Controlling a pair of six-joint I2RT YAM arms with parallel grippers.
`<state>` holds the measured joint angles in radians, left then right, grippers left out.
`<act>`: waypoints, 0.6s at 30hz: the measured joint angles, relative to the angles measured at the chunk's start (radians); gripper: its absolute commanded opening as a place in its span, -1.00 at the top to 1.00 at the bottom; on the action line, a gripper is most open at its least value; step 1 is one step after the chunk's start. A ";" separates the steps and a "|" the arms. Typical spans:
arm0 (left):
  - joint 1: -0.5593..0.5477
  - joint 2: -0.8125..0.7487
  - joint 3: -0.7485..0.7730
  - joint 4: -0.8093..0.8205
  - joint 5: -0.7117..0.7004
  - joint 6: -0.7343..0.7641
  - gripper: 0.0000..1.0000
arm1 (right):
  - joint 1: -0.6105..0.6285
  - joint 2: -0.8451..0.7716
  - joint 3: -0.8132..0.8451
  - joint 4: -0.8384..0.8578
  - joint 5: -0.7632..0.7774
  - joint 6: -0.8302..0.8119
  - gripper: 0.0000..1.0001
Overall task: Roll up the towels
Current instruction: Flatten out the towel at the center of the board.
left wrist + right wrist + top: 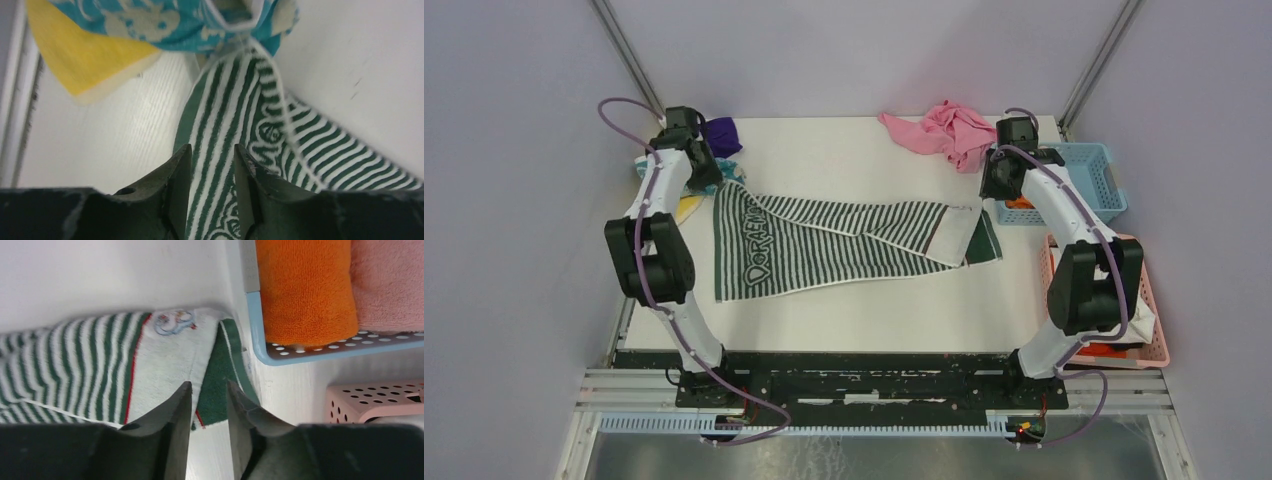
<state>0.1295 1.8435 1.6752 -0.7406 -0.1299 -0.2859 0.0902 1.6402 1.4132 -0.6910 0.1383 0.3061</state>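
A long green-and-white striped towel (844, 240) lies flat across the table, lettered at its left end. My left gripper (712, 178) hovers over its far left corner; in the left wrist view the gripper (212, 147) is open, with the stripes (220, 110) showing through the gap. My right gripper (997, 186) is over the towel's right end. There the gripper (209, 382) is open above the white band (165, 355) and the dark green flap (220, 375). A teal-and-white towel (165, 20) and a yellow towel (85, 55) lie at the left edge. A purple towel (722, 132) sits at the back left.
A crumpled pink cloth (944, 130) lies at the back right. A blue basket (1096, 192) at the right edge holds rolled orange (305, 285) and pink (385, 285) towels. In front of it, beside the right arm, stands a pink basket (1159, 345).
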 measured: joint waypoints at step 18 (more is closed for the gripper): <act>-0.004 -0.592 -0.779 0.137 0.010 -0.184 -0.40 | -0.003 -0.212 -0.290 0.007 -0.127 0.030 -0.15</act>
<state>0.1257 1.2518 0.8967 -0.6033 -0.1204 -0.4702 0.0872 1.4281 1.1233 -0.6838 0.0116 0.3359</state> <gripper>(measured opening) 0.696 0.557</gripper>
